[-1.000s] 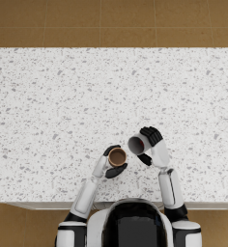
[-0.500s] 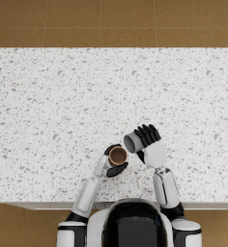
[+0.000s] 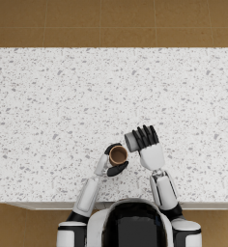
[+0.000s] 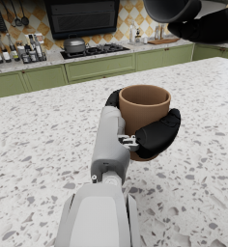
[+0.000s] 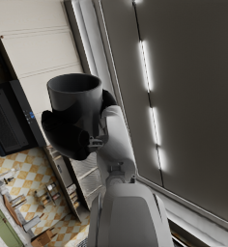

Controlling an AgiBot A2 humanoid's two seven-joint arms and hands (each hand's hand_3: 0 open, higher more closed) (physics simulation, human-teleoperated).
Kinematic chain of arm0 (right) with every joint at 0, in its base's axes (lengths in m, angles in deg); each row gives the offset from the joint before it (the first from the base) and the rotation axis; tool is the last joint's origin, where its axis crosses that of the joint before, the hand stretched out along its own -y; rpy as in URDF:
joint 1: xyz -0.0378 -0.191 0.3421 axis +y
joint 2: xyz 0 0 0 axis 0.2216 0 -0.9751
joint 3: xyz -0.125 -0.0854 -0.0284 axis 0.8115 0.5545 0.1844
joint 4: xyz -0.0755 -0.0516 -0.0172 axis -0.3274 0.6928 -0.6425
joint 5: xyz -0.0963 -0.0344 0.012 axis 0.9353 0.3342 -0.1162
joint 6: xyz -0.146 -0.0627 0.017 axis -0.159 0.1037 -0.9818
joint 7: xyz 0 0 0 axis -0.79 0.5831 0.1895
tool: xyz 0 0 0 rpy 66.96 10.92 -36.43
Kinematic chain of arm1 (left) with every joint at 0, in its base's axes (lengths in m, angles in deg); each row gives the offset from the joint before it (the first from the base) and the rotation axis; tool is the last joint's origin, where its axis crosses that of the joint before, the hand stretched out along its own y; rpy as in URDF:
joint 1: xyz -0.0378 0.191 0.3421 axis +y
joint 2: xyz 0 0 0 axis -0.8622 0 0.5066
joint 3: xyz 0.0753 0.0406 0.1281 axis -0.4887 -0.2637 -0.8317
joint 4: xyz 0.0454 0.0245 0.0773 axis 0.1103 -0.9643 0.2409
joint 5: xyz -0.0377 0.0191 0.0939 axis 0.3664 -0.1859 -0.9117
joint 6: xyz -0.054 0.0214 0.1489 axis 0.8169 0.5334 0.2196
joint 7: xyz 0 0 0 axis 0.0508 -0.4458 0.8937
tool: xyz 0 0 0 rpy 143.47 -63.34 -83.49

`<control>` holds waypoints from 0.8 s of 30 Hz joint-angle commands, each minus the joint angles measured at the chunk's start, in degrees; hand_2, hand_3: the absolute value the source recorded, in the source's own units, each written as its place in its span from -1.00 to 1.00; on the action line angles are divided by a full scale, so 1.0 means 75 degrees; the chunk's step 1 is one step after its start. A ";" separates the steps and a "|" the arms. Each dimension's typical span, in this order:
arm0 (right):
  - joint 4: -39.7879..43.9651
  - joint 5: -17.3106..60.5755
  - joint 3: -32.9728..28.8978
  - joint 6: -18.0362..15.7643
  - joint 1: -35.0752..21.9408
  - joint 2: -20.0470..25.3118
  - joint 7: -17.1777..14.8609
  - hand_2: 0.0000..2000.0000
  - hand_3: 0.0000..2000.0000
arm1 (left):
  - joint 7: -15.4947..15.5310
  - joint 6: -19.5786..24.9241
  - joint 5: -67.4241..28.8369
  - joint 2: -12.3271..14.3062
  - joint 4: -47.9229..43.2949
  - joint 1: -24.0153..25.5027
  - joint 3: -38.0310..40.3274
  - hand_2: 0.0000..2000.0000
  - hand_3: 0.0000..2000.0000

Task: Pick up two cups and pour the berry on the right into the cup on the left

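- Speckled white terrazzo tabletop (image 3: 48,106) fills my head view, with brown tiled floor (image 3: 111,21) beyond its far edge; the left wrist camera adds green kitchen cabinets (image 4: 99,67) and a stove with a steel pot (image 4: 75,46) behind.
- On my screen the brown cylindrical cup (image 3: 118,155) sits upright in the left hand (image 3: 113,161), close to the tabletop's near edge, mouth facing up.
- From the left wrist camera I see the dark fingers (image 4: 157,135) wrapped around that brown cup (image 4: 144,113), closed firmly on its wall.
- Whether a berry lies inside either cup, I cannot tell from these views.
- Just to the right and slightly farther from me, the dark grey cup (image 3: 132,141) is tipped on its side, mouth turned toward the brown cup.
- I read the right hand (image 3: 146,140) as clasped around the grey cup, fingers lying across its body.
- My right wrist camera shows the same grey cup (image 5: 76,101) gripped at the forearm's end, its open rim visible.
- Both cups sit near each other without touching, the grey one raised higher, as the left wrist camera shows.
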 commanded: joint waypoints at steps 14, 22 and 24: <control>-0.0343 0.2628 0.0288 0.0008 0.0109 0.0118 0.0005 1.00 0.28 | -0.0002 0.0033 0.0001 0.0220 0.0055 -0.0157 0.0056 1.00 0.28; -0.0278 0.3266 0.0295 0.0022 0.0207 0.0087 0.0011 1.00 0.28 | -0.0002 0.0039 0.0001 0.0324 0.0209 -0.0224 0.0076 1.00 0.28; -0.0274 0.3685 0.0293 0.0027 0.0208 0.0085 0.0010 1.00 0.28 | -0.0009 0.0033 0.0000 0.0325 0.0155 -0.0198 0.0079 1.00 0.28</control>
